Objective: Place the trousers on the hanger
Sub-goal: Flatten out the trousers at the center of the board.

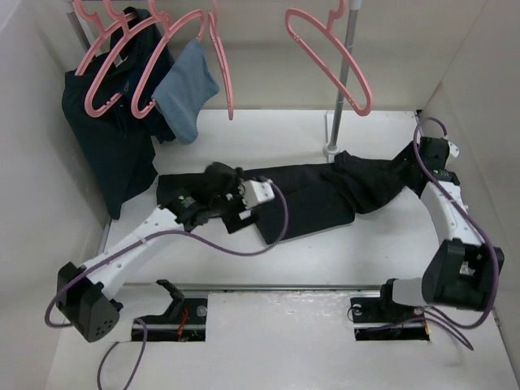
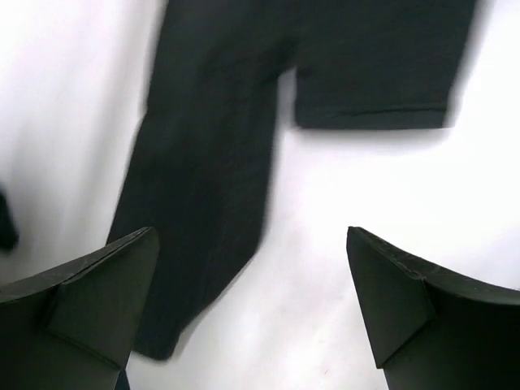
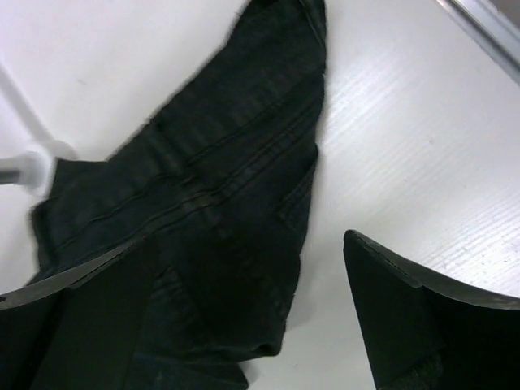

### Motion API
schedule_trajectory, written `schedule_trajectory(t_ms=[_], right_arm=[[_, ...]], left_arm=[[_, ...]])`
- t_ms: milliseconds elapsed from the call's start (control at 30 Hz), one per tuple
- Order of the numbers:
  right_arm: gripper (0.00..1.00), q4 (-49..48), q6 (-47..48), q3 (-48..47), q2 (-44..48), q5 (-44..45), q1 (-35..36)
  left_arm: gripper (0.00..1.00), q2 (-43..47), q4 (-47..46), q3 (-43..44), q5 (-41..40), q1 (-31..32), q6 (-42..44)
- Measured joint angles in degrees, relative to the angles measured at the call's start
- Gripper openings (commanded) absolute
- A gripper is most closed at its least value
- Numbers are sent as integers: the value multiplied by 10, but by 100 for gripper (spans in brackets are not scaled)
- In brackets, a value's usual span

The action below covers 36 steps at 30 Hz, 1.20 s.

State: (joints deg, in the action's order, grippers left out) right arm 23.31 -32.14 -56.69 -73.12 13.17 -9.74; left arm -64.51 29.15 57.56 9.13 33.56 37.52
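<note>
Trousers [image 1: 317, 195] lie flat; our left gripper [image 2: 252, 240] and right gripper [image 3: 250, 240] hover open over opposite ends, ready to lift them.

Trousers [image 1: 325, 195] [image 2: 211, 162] [image 3: 219, 203]: black, matte, soft. Lie flat on the counter [image 1: 390, 244], stretched from left of centre to the right edge. Leg ends point left, one squared hem showing, legs slightly parted. The right end is bunched and creased, with seams visible.

Hanger [image 1: 362, 106]: thin pink plastic, rounded triangular frame, bare. Hangs tilted above the counter's far edge, right of centre, well apart from the trousers.
</note>
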Motion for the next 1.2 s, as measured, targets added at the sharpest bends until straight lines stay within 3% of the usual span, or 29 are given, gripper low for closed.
schedule_trajectory(t_ms=[100, 233, 367, 467, 500, 567, 600, 633, 667, 700, 733, 800, 833, 967, 1133, 1167, 1200], right_arm=[[100, 31, 12, -33, -64, -33, -26], [100, 55, 32, -58, -95, -68, -17], [100, 62, 58, -58, -72, -63, 53], [100, 60, 72, -57, -55, -56, 113], [100, 60, 74, -57, -56, -57, 123], [98, 59, 79, -57, -71, -57, 124], [94, 58, 80, -57, -85, -57, 120], [77, 58, 82, -57, -104, -58, 115], [71, 58, 84, -57, -122, -58, 110], [61, 58, 84, -57, -140, -61, 105], [40, 59, 85, -58, -157, -62, 101], [12, 59, 88, -59, -181, -67, 94], [0, 59, 86, -59, -185, -67, 90], [0, 66, 85, -61, -167, -65, 73], [0, 62, 36, -35, -19, -61, 7], [2, 60, 21, -25, 20, -58, -9], [22, 54, 3, -13, 62, -53, -24]], left_arm=[[100, -58, -10, -6, -38, 118, -5], [100, -147, -37, -7, -56, 156, -13], [98, -243, -72, -7, -57, 166, -18], [84, -285, -93, -6, -54, 178, -17], [69, -296, -98, -5, -52, 184, -16], [48, -314, -105, -3, -48, 196, -13], [35, -323, -107, 0, -46, 200, -12], [19, -329, -104, 5, -44, 204, -12], [0, -333, -108, 7, -44, 205, -11], [0, -337, -109, 9, -44, 206, -10], [0, -340, -109, 11, -46, 205, -9], [0, -339, -108, 12, -42, 196, -10], [0, -336, -105, 12, -41, 186, -10], [0, -276, -76, 10, -42, 97, -9], [0, -90, -50, 15, -64, -150, 23], [0, -54, -44, 16, -77, -192, 31], [0, -16, -39, 16, -90, -229, 44]])
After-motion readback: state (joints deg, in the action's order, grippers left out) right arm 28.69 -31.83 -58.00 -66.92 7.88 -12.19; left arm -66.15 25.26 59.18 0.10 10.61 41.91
